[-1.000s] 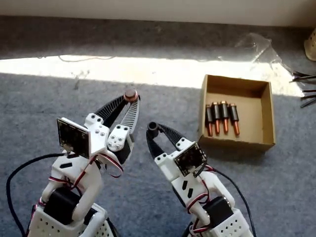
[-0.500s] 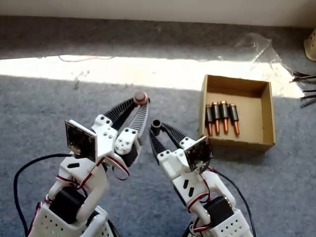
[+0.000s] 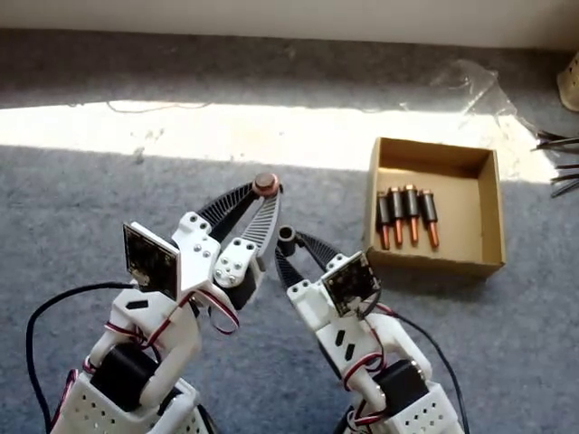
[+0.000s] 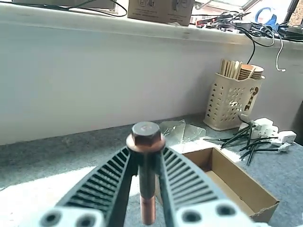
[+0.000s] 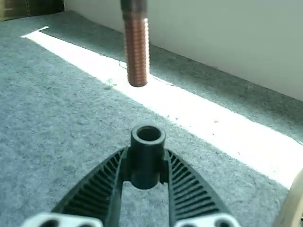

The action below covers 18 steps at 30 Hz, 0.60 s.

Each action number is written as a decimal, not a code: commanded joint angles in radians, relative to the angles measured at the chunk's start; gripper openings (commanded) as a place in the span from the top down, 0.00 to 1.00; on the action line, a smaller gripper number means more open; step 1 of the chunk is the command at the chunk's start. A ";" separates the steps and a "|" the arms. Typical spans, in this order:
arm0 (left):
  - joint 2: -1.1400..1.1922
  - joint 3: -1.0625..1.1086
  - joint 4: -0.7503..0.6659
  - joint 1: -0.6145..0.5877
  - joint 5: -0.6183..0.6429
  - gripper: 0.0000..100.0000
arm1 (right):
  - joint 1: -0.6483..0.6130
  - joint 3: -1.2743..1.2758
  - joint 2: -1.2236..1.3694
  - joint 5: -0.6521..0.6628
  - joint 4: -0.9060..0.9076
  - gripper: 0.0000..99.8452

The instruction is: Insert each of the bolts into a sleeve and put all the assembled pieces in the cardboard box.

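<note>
**Bolt and sleeve before mating.** The left gripper [image 3: 265, 187] is clamped on a copper-coloured bolt [image 4: 145, 138]. It holds the bolt upright by the shank just under the hex head, threaded end down. The right gripper [image 3: 288, 242] is closed around a black sleeve [image 5: 148, 150], bore facing up. Both pieces hang above the grey surface [image 3: 81, 208], near each other but apart. In the right wrist view the bolt's tip sits above and beyond the sleeve's mouth, not yet over it. Four assembled pieces [image 3: 406, 215] lie side by side in the cardboard box [image 3: 434, 150], to the right of the arms.

The step in hand appears to be inserting the bolt. To do it well, centre the tip over the bore, keep both axes parallel, then lower slowly. A tilt would likely catch the threads on the rim.
</note>
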 commanded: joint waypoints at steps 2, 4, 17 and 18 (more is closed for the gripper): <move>-0.019 0.038 -0.034 0.018 0.015 1.00 | 0.005 0.140 -0.005 0.008 0.001 1.00; -0.019 0.044 -0.034 0.018 0.015 1.00 | 0.005 0.140 -0.005 0.005 0.001 1.00; -0.018 0.116 -0.133 0.021 0.017 1.00 | 0.005 0.139 -0.005 0.009 0.001 1.00; -0.018 0.125 -0.143 0.028 0.017 1.00 | 0.005 0.139 -0.005 0.009 0.001 1.00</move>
